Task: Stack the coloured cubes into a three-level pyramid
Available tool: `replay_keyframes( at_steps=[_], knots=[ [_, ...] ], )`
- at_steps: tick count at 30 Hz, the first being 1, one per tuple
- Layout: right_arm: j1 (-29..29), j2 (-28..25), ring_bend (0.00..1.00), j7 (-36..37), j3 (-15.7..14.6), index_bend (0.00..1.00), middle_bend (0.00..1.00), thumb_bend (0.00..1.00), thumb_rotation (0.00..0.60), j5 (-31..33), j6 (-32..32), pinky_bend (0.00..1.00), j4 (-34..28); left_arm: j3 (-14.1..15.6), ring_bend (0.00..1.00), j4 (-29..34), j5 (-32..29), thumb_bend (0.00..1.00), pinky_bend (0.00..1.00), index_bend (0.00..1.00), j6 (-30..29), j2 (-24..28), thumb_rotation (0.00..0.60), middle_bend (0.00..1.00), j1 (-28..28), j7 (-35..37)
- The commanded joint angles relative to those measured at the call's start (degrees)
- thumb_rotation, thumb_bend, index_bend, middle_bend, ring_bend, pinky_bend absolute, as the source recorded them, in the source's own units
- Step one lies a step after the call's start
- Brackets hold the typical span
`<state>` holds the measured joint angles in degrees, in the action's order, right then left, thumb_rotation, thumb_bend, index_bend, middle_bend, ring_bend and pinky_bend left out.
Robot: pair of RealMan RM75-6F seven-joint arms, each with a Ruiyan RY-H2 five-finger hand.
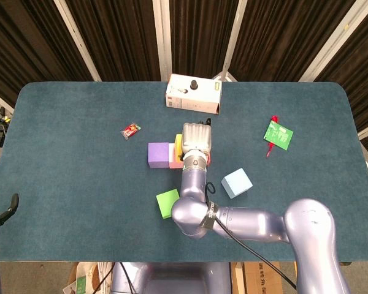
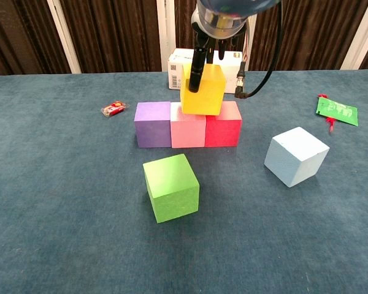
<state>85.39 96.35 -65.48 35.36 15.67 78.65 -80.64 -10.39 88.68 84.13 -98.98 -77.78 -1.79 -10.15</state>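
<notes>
Teal felt table (image 1: 73, 141), dark curtains (image 1: 30, 37) behind.

Both views are evenly and brightly lit from overhead, with no harsh glare on the teal surface (image 2: 61, 233). Shadows are soft and short: a faint dark patch sits under the green cube (image 2: 171, 187) on its near side, and another beside the pale blue cube (image 2: 295, 155). The curtains behind stay dark, their folds barely readable. The yellow cube (image 2: 202, 90) looks saturated and slightly glowing at its top edge. The head view is sharp across the surface, with the metallic right arm (image 1: 245, 220) showing smooth highlights. In the chest view the near carpet texture is crisp; the white box (image 2: 183, 68) at the back is a little softer.
</notes>
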Motion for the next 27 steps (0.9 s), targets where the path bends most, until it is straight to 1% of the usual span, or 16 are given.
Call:
replay_keyframes(
  at_steps=[1, 12, 17, 20, 27],
  knots=[
    [-0.13, 0.56, 0.19, -0.33, 0.49, 0.47, 0.42, 0.29, 0.6, -0.55, -0.22, 0.0, 0.65, -0.09, 0.0, -0.04, -0.08, 0.41, 0.0, 0.05, -0.05, -0.05, 0.6, 0.0, -0.02, 0.01],
    [-0.64, 1.71, 0.19, -0.84, 2.17, 0.47, 0.42, 0.29, 0.6, -3.34, 0.1, 0.0, 2.07, -0.28, 0.0, 0.1, -0.28, 0.41, 0.0, 0.05, -0.4, 0.15, 0.6, 0.0, 0.11, 0.44],
    [-1.43, 2.08, 0.19, -0.99, 3.02, 0.47, 0.42, 0.29, 0.6, -3.18, -0.52, 0.0, 2.11, -0.28, 0.0, 0.26, -0.34, 0.41, 0.0, 0.05, -0.42, 0.24, 0.6, 0.0, 0.15, 0.57],
    [-1.72, 2.38, 0.19, -1.7, 2.68, 0.47, 0.42, 0.29, 0.6, -3.65, -0.62, 0.0, 2.28, -0.32, 0.0, 0.32, -0.39, 0.41, 0.0, 0.05, -0.5, 0.26, 0.6, 0.0, 0.17, 0.61],
    [-2.31, 3.41, 0.19, -1.76, 2.91, 0.47, 0.42, 0.29, 0.6, -4.47, -1.3, 0.0, 2.99, -0.32, 0.0, 0.34, -0.52, 0.41, 0.0, 0.05, -0.4, 0.18, 0.6, 0.0, 0.12, 0.41]
  ],
)
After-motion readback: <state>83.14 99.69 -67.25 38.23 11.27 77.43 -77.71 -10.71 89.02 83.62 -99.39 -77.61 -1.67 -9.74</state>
